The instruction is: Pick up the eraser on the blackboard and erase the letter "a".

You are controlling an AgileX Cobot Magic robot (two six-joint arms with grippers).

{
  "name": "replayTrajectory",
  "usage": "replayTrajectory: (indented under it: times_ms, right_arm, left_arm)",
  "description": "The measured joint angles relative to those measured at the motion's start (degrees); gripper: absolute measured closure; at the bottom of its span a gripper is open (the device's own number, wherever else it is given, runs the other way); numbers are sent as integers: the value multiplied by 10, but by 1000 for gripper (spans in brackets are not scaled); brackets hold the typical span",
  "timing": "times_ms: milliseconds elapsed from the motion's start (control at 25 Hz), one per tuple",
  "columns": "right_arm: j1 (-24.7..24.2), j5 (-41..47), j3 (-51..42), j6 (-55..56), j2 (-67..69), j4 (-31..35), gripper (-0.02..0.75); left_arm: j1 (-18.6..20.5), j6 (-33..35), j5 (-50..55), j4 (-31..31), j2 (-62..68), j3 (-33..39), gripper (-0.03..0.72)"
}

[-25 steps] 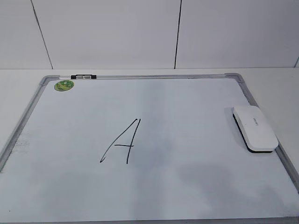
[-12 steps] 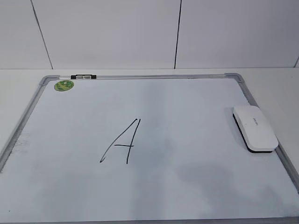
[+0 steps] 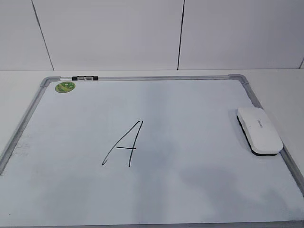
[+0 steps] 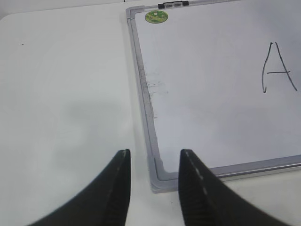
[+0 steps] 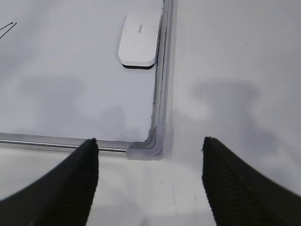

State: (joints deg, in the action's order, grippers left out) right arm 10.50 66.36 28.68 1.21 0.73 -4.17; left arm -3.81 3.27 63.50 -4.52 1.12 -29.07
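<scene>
**Two empty grippers, one eraser waiting by the frame**

Two arms are parked off the near corners and nothing is in hand. Biggest thing first: the worktop (image 3: 19,80), pale and bare, carrying the whiteboard (image 3: 142,78), which lies flat and fills most of the exterior view. On it, left of centre, stands a slanted capital "A" (image 3: 124,145). I can't find a small letter "a" anywhere in any view, so only the big one shows. Over at the board's right edge lies the eraser (image 3: 259,129), white top up, dark felt down, its long side just beside the frame rail. Smaller again: a green sticker (image 3: 65,86) and a marker (image 3: 84,78) at the far-left corner.

The right gripper (image 5: 149,150) has its fingers spread wide, holding nothing, hovering above the board's near-right corner. The left gripper (image 4: 154,160) is parted more narrowly, also empty, over the near-left corner.

The pick-up looks like the right arm's job. I'd want those fingers to straddle the eraser's short width, coming down clear of the rail, since one finger has little room on that side.

Only the right wrist view shows how tight the eraser sits to the frame. The left wrist view shows grey smudging along the left rail. Neither gripper appears in the exterior view.
</scene>
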Motion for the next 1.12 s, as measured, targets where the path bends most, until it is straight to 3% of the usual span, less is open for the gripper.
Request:
replayTrajectory:
  times_ms: [880, 1120]
  right_arm:
    - [0, -2, -1, 0, -17, 0, 216]
    - [-26, -2, -1, 0, -17, 0, 216]
  left_arm:
    - [0, 0, 0, 0, -5, 1, 453]
    - [2, 0, 0, -1, -5, 1, 453]
